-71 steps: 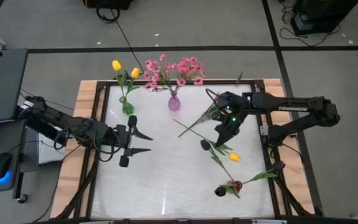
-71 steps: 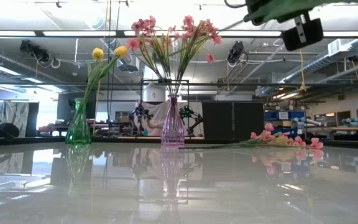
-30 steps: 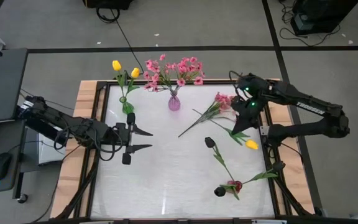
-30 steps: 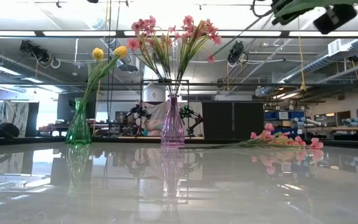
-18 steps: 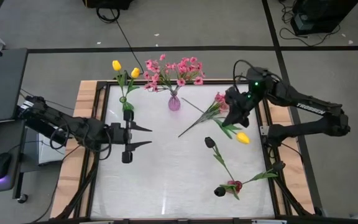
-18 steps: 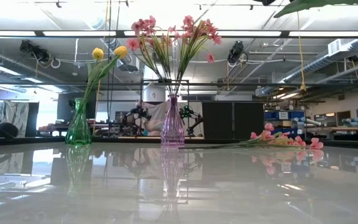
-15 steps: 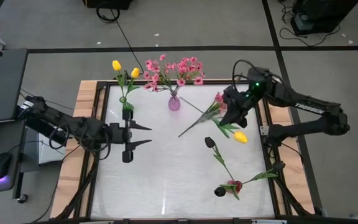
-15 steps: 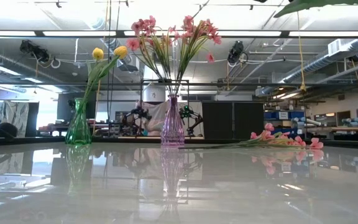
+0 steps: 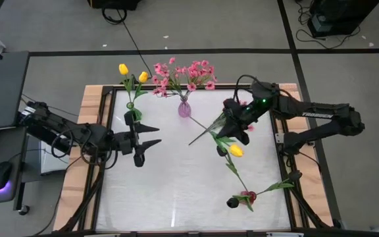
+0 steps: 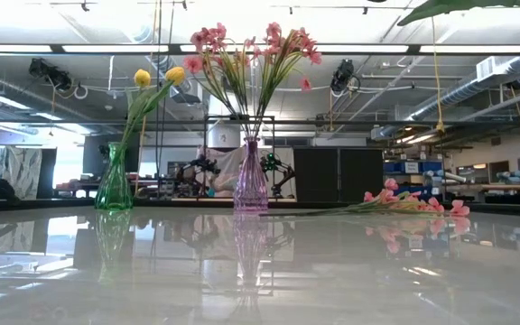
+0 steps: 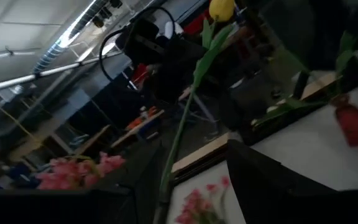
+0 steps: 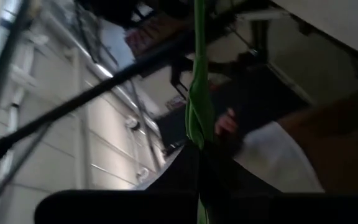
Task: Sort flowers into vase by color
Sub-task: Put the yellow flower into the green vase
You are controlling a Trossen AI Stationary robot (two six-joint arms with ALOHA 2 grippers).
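My right gripper (image 9: 231, 130) hangs over the table's right half, shut on a yellow tulip (image 9: 236, 151) that is lifted clear. Only a leaf of that tulip (image 10: 448, 8) shows in the low view. My left gripper (image 9: 152, 135) stands open above the table's left side, touching nothing. A green vase (image 9: 135, 113) with two yellow tulips (image 9: 123, 68) and a purple vase (image 9: 184, 108) with pink blossoms (image 9: 188, 72) stand at the far edge. A pink spray (image 10: 413, 204) lies flat on the table. Dark tulips (image 9: 233, 168) (image 9: 242, 197) lie near the right front. My right gripper pinches the yellow tulip's green stem (image 12: 197, 134) between its two fingers, close to where a leaf wraps it. The stem runs on past the fingers. The tulip is clear of the table, its bloom (image 11: 221, 9) away from the fingers on the near side.
The table's wooden frame (image 9: 91, 131) runs around the glossy white top. The middle and near left of the table top (image 9: 170, 191) are free. A desk with a mouse (image 9: 0, 176) stands beyond the left edge.
My right gripper has lifted the yellow tulip well up, moving a little toward the table's middle and turning its wrist; the bloom has swung left with it. My left gripper has rolled about its own axis, still open, and moved a little up and toward the far side.
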